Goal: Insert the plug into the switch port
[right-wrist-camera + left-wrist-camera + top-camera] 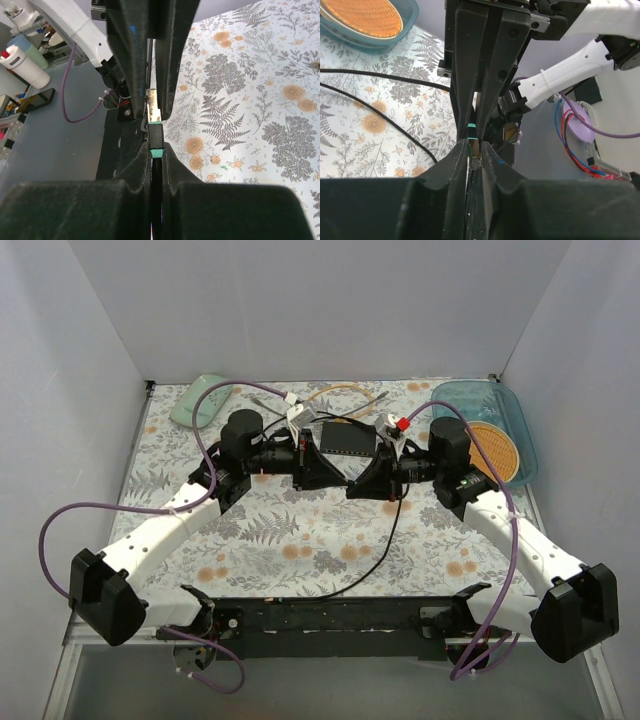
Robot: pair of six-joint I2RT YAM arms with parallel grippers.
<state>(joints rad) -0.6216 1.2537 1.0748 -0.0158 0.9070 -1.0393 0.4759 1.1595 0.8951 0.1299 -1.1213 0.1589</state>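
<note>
Both pincers are meeting tip to tip over the desk centre, sharing the plug [155, 125]. Right pincer [156, 146] is clamping the black body at its teal band. Left pincer [476, 148] is squeezing the metal tip end. Both sets of jaws are pressing together on it.

Switch [348, 438] is sitting flat toward the far edge, about mid-width, just beyond the two pincers and apart from the plug, so the plug is not in a port yet. Port row is visible from the top view.

Black cable [385, 540] is trailing from by the right pincer toward the near edge. Teal tray [522, 430] holding an orange disc [492, 450] is lying at the far right corner. Pale green object [200, 400] is lying at the far left corner.
</note>
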